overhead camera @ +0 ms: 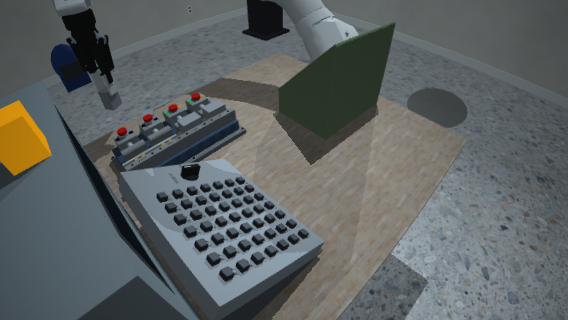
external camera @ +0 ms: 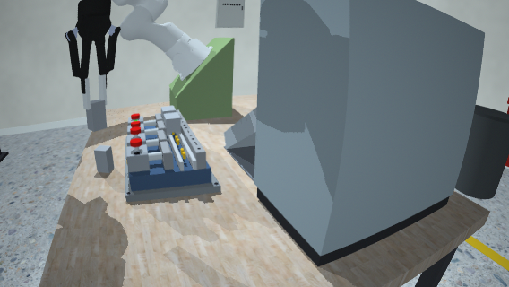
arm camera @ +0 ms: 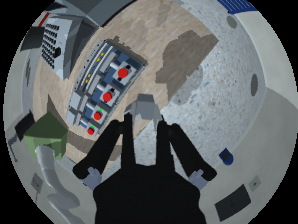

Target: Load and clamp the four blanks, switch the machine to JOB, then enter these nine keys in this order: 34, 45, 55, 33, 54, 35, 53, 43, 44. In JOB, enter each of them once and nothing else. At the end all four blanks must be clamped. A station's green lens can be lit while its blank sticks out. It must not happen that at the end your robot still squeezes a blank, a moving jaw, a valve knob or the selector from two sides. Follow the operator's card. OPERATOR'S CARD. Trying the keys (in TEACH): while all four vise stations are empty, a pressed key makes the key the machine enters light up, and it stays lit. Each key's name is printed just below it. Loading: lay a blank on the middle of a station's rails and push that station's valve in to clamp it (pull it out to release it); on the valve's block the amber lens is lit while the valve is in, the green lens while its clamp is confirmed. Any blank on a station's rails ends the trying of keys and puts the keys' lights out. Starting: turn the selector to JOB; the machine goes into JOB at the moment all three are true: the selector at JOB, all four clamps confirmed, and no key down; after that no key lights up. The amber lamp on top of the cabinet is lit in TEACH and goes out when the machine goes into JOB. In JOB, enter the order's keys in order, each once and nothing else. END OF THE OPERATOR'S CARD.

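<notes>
My gripper [overhead camera: 107, 90] [external camera: 95, 102] [arm camera: 144, 108] is shut on a grey blank [overhead camera: 113, 102] [external camera: 97, 120] [arm camera: 145, 106], held in the air beside the vise row's valve side. Another grey blank [external camera: 104, 160] stands upright on the table. The vise row [external camera: 172, 195] has blanks on its two far stations, one farthest [overhead camera: 214, 107] and one beside it [overhead camera: 189, 120]; green and amber show at both. The two near stations are empty, with no lens visibly lit at their red valves [overhead camera: 122, 131] [overhead camera: 148, 118]. The keys [overhead camera: 232, 233] are dark. The selector [overhead camera: 190, 171] is black; its setting is unreadable.
The orange lamp [overhead camera: 22, 142] on the cabinet [overhead camera: 65, 230] [external camera: 305, 157] looks bright. The sloping key panel [overhead camera: 145, 205] stands beside the cabinet and the vise row. A green wedge-shaped stand [overhead camera: 335, 90] [external camera: 208, 90] is by the arm's base. The table's edge [external camera: 72, 190] runs beside the standing blank.
</notes>
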Controlling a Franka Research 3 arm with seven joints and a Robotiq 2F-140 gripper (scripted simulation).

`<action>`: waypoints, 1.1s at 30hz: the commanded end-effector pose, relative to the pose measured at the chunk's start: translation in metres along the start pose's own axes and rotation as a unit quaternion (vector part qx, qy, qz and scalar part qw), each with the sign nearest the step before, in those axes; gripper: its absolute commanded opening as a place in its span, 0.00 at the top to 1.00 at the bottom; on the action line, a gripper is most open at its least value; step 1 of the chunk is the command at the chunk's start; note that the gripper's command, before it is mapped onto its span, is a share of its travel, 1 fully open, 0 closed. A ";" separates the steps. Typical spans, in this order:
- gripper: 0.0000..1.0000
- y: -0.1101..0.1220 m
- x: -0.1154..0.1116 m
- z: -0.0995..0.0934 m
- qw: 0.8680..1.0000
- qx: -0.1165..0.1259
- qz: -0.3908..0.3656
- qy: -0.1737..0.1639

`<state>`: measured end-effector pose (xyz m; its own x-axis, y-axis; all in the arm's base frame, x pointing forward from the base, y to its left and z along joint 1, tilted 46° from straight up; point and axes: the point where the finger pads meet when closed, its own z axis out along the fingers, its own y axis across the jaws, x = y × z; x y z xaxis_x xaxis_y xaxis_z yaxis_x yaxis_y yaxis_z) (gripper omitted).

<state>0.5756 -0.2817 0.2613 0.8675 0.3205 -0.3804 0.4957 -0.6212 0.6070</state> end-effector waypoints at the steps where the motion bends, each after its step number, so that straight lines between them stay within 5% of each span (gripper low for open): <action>1: 1.00 -0.003 -0.008 -0.010 1.000 0.006 -0.002 -0.014; 19: 1.00 -0.013 -0.003 -0.028 1.000 0.006 0.013 -0.014; 23: 1.00 -0.047 0.013 -0.028 0.998 0.006 0.062 -0.013; 31: 1.00 -0.151 0.045 -0.029 0.985 0.008 0.174 -0.016; 33: 1.00 -0.151 0.045 -0.029 0.985 0.008 0.174 -0.016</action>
<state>0.5402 -0.1643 0.1809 0.9084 0.2204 -0.3552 0.4038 -0.6822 0.6096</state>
